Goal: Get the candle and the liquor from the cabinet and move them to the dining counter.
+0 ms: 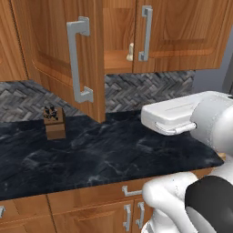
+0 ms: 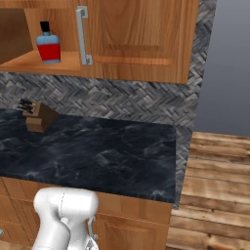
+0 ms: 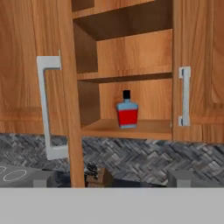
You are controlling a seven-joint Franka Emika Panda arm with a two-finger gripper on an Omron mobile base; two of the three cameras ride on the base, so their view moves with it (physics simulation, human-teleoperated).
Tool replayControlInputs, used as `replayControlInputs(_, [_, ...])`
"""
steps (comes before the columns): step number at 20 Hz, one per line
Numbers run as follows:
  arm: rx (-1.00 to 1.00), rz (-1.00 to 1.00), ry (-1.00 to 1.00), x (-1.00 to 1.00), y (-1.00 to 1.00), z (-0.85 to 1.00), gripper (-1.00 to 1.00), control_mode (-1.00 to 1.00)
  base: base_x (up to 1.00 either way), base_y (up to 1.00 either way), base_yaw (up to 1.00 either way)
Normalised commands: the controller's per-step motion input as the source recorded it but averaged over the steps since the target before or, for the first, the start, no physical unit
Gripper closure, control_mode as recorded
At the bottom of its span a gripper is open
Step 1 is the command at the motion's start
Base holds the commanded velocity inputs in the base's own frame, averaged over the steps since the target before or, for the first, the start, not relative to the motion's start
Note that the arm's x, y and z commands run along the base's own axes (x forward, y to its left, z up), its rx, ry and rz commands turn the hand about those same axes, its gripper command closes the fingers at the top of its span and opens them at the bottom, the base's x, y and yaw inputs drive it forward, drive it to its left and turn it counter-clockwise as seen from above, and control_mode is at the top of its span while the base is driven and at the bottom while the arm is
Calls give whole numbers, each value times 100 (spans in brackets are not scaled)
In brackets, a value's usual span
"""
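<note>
A brown knife block [image 1: 54,123] with dark handles stands on the narrow black counter [image 1: 100,154], low and just left of centre ahead of the gripper. Grey herringbone tiling [image 2: 122,102] backs it; wooden plank floor [image 2: 215,190] lies off right.

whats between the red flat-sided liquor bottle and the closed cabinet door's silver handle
Wooden shelf and a small cream object between the red liquor bottle and the silver bar handle.

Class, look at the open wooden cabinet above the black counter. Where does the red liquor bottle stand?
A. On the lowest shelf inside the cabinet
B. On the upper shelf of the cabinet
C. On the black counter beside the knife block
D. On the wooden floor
A: the liquor bottle stands upright on the lowest shelf of the open cabinet, well above the knife block.
</note>
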Motion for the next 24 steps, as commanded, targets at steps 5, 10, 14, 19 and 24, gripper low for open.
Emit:
replayControlInputs(5, [0,20,-1,37,-27,0,-100,-100,0,0,0])
replayControlInputs(10, [0,42,-10,51,-1,0,-100,-100,0,0,0])
replayControlInputs(14, [0,46,-7,60,0,0,-100,-100,0,0,0])
replayControlInputs(19, [-10,39,0,45,18,0,-100,-100,0,0,0])
replayControlInputs(24, [-4,27,0,59,36,0,-100,-100,0,0,0])
